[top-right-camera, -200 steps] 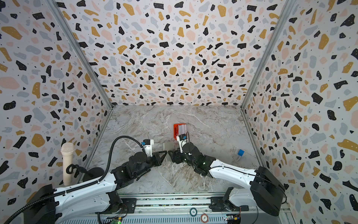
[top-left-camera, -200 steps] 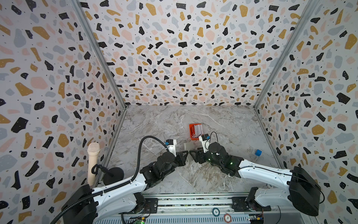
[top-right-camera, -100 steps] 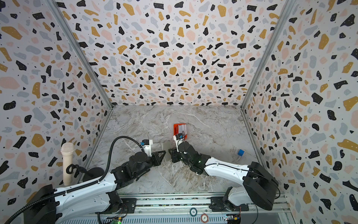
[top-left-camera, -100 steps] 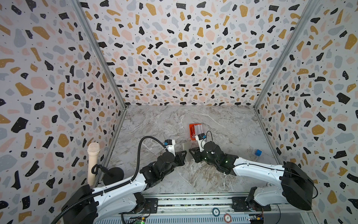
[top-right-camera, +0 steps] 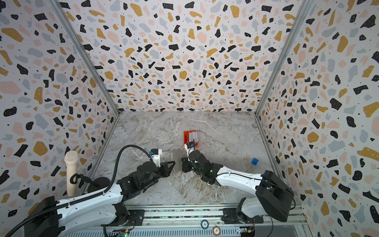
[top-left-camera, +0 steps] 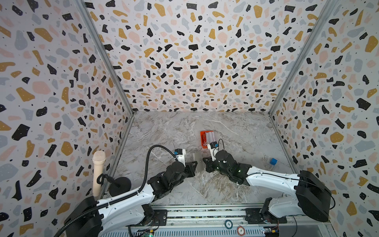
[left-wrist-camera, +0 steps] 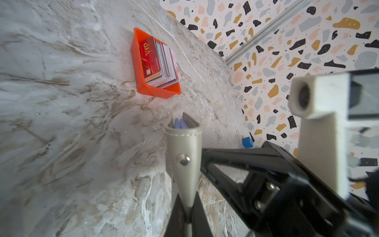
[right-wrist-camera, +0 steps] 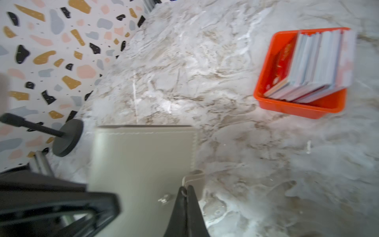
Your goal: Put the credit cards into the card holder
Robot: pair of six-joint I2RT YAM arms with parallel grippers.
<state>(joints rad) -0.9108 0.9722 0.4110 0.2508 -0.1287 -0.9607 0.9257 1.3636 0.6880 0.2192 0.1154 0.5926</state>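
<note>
1. In both top views the card holder shows as a narrow grey slab raised on edge near the middle of the marble table. Its longer side runs from the front toward the back wall. The left gripper meets it from one side and the right gripper from the other. Whether its lower edge touches the table cannot be told.
2. In both top views the credit cards stand packed in an orange tray just behind the right gripper, apart from the holder. A blue cube lies well to the right.
3. In the left wrist view the holder is seen edge-on, a wedge. Its thin end is clenched between the left gripper's closed jaws. Its wider, gaping end shows the blue pockets and points away toward the tray. The snap button faces the camera, and a red card fronts the stack.
4. In the right wrist view the holder's broad face fills the foreground. The right jaws are pinched tight on its small tab at the side edge. The view is blurred.
</note>
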